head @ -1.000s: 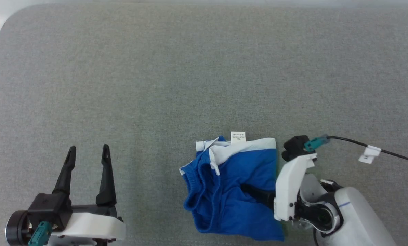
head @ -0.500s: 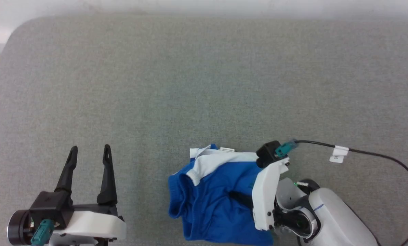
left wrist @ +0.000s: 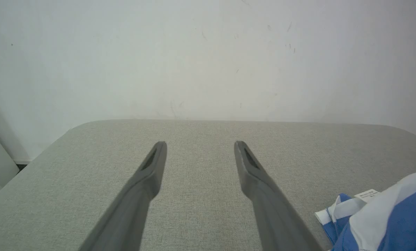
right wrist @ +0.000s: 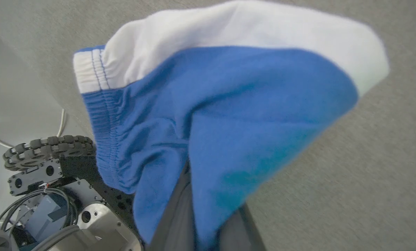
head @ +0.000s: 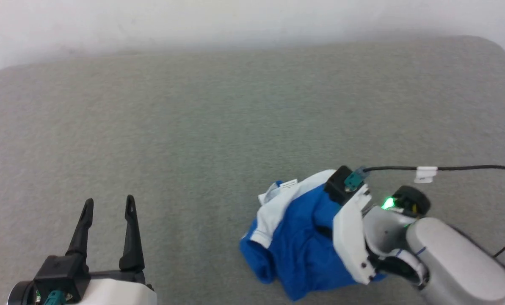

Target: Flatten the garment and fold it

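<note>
The garment (head: 303,245), royal-blue shorts with wide white stripes, is bunched at the lower right of the grey table. Its small white label (head: 289,183) sticks out at the far edge. My right gripper (head: 322,231) is shut on the garment, and the fabric hides its fingertips. In the right wrist view the garment (right wrist: 228,104) drapes over the grey fingers (right wrist: 174,223), with the gathered waistband hanging to the left. My left gripper (head: 108,201) stands open at the lower left with nothing between its fingers. The left wrist view shows that gripper (left wrist: 200,144) and the garment (left wrist: 403,216) at lower right.
The grey padded table (head: 193,127) runs back to a white wall (head: 193,25). A black cable (head: 455,168) with a white tag trails right from my right wrist. Past the table's near edge, the robot's base and wheel (right wrist: 47,146) are seen.
The head camera has shifted and the wall now shows. My right gripper has gathered and raised the garment, which lay flatter before. The left gripper has moved a little.
</note>
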